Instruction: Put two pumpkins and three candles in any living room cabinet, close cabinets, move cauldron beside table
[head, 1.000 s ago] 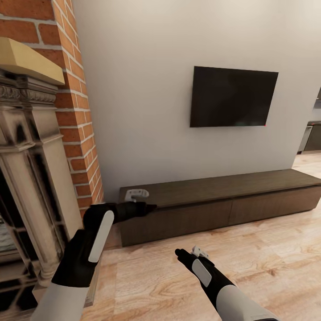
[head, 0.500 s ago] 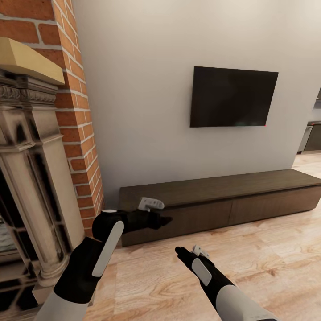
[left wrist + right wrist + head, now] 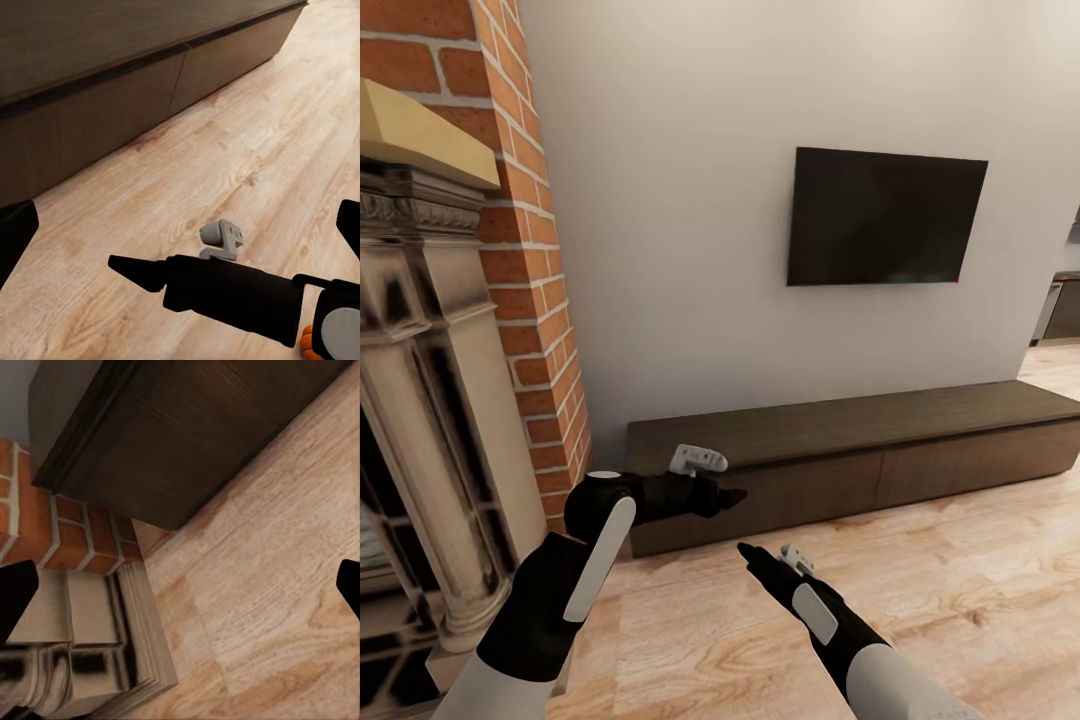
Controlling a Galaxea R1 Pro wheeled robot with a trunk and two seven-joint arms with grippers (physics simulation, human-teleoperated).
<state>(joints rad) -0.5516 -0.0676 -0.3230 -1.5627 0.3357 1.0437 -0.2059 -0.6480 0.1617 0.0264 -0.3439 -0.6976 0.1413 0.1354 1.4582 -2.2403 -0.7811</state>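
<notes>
Both grippers, left (image 3: 732, 494) and right (image 3: 745, 549), spread empty (cabinet (image 3: 880, 450) fronts shut) over open floor (image 3: 960, 580)

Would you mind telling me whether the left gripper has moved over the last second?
Yes. The left gripper has swung rightward and down, from over the cabinet's top near its left end to in front of the cabinet's front face.

Cabinet (image 3: 860, 450) right end cut off
</notes>
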